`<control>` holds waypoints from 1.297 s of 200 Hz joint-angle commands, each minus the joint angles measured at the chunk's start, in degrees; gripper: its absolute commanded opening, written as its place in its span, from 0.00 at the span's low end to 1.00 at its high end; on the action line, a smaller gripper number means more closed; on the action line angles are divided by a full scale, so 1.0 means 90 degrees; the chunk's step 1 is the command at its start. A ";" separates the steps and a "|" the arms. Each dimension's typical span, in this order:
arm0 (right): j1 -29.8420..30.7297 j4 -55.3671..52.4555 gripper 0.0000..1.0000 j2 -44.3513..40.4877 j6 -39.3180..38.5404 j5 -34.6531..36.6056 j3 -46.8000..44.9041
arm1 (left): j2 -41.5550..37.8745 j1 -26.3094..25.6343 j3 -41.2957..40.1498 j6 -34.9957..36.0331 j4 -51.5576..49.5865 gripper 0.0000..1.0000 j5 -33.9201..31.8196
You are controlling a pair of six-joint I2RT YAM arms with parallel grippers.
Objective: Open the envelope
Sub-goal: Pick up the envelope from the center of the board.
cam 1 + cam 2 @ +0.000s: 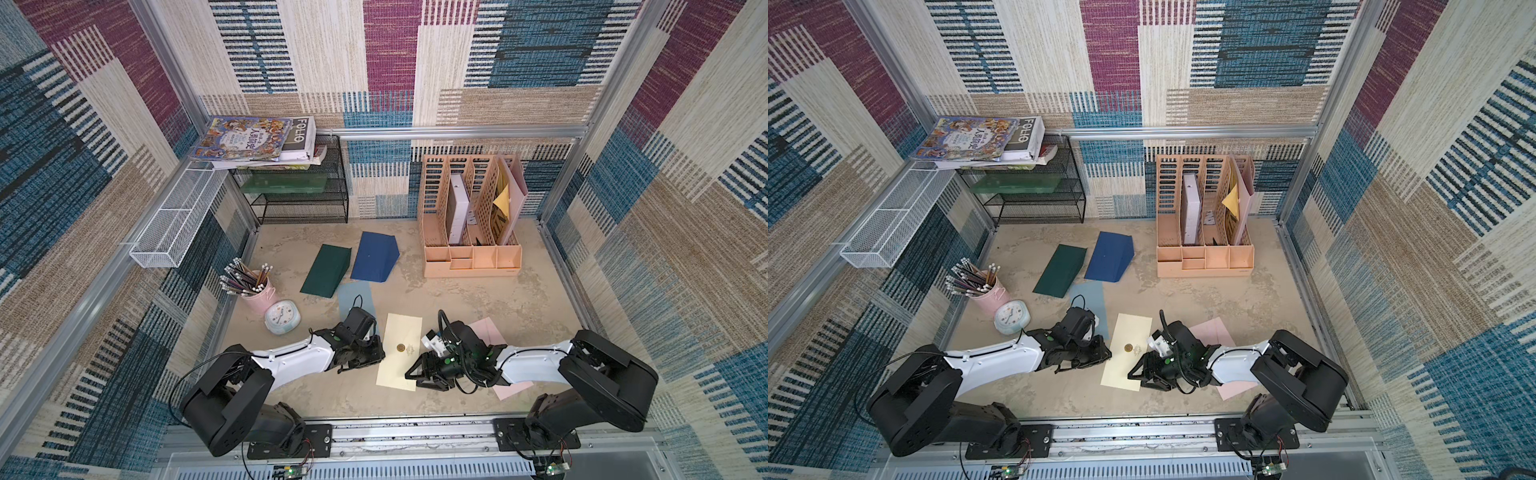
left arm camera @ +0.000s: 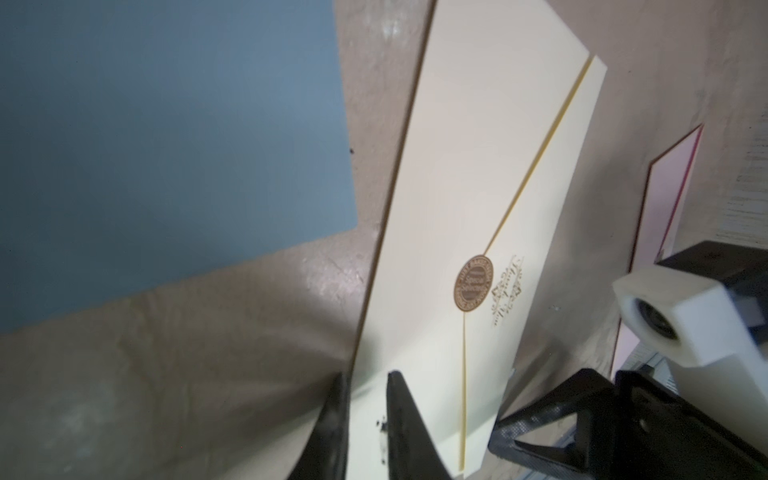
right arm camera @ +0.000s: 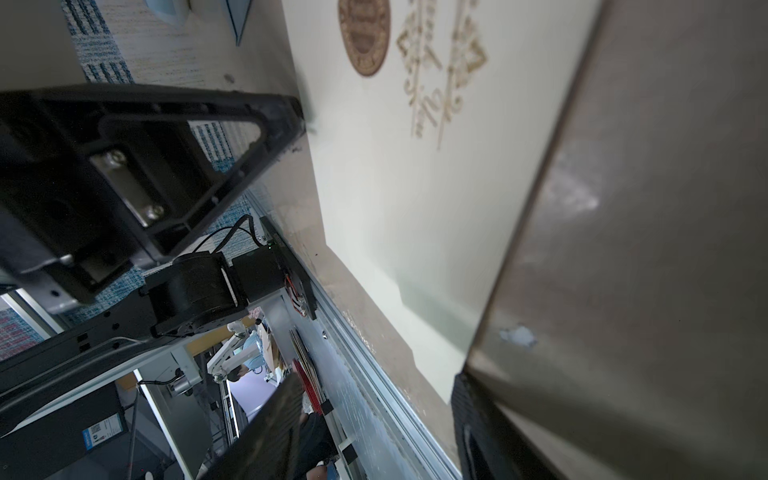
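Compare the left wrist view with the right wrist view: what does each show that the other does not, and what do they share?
Only the left wrist view shows the pink sheet's edge. Only the right wrist view shows the front rail and the room beyond. Both show the cream envelope and its round seal.

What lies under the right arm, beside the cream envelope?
A pink sheet lies flat on the table under the right arm; its middle is covered. The cream envelope lies apart from it.
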 commanded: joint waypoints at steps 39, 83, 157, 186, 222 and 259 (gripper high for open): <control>-0.0147 0.0067 0.60 -0.0421 0.0200 0.0829 -0.0128 | 0.0190 -0.0092 -0.0097 -0.0172 -0.0407 0.19 -0.0014; -0.0455 0.0426 0.60 -0.0572 0.0050 0.0829 -0.0019 | 0.0352 -0.0185 -0.0107 -0.0244 -0.0267 0.18 0.0016; -0.0451 0.1112 0.60 -0.0129 0.0111 0.0633 0.0059 | 0.0381 -0.0248 -0.0204 -0.0327 -0.0162 0.18 0.0001; -0.0490 0.1452 0.60 -0.0139 0.0103 0.0706 0.0128 | 0.0506 -0.0272 -0.0195 -0.0349 -0.0070 0.18 0.0060; -0.0510 0.1807 0.59 -0.0025 0.0029 0.0707 0.0372 | 0.0616 -0.0316 -0.0175 -0.0377 -0.0004 0.18 0.0096; -0.0517 0.1932 0.59 0.0037 -0.0066 0.0705 0.0570 | 0.0647 -0.0357 -0.0194 -0.0408 0.0026 0.17 0.0094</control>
